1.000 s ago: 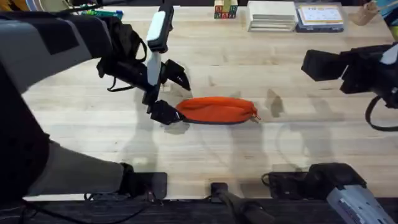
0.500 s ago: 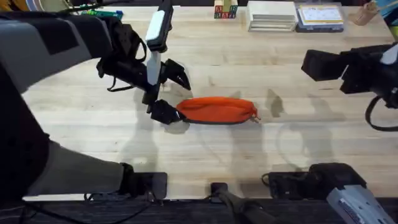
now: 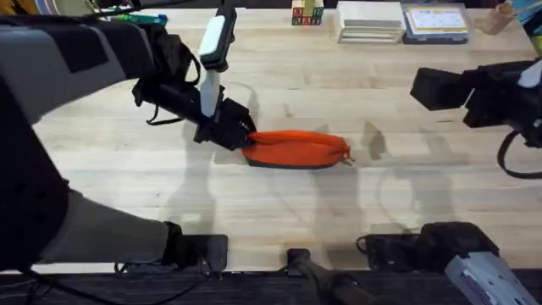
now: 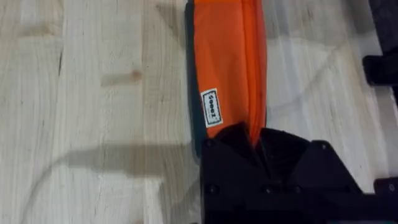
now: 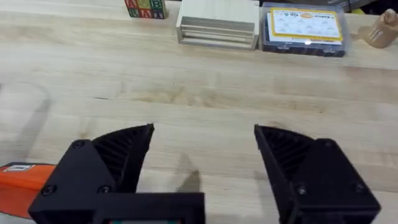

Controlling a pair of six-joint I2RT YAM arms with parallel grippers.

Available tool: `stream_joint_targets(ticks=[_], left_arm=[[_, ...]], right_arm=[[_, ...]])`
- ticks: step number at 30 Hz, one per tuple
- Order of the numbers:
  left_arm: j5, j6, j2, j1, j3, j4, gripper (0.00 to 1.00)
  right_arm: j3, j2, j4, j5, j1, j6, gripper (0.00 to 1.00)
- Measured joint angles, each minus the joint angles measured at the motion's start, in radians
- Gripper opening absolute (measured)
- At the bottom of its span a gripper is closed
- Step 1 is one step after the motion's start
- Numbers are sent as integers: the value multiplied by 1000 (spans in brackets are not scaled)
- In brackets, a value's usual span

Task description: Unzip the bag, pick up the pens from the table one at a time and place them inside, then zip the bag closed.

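The orange bag (image 3: 296, 149) lies lengthwise on the table (image 3: 339, 212), its small pull (image 3: 349, 159) at the right end. My left gripper (image 3: 240, 135) is shut on the bag's left end. In the left wrist view the black fingers (image 4: 292, 155) meet over the zipper seam at the end of the bag (image 4: 227, 68), beside a small white label (image 4: 211, 107). My right gripper (image 3: 440, 88) hangs well off to the right, above the table, open and holding nothing (image 5: 202, 149). A corner of the bag (image 5: 18, 183) shows past its left finger. The pens are out of view.
Along the far edge stand lettered wooden blocks (image 3: 306, 13), a pale wooden box (image 3: 369, 21) and a clear case with a yellow-edged white label (image 3: 434, 23). A small wooden figure (image 5: 382, 28) sits at the far right. Bare planks lie in front of the bag.
The left gripper's fingers, spread on either side of the bag's left end before, have shut on that end. The right arm has stayed still.
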Motion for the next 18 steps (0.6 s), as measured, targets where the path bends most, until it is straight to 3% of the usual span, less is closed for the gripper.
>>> stream_joint_targets(ticks=[18], left_arm=[[0,0,1,0,0,0,43]], right_arm=[[0,0,-24,-61,0,-31,997]])
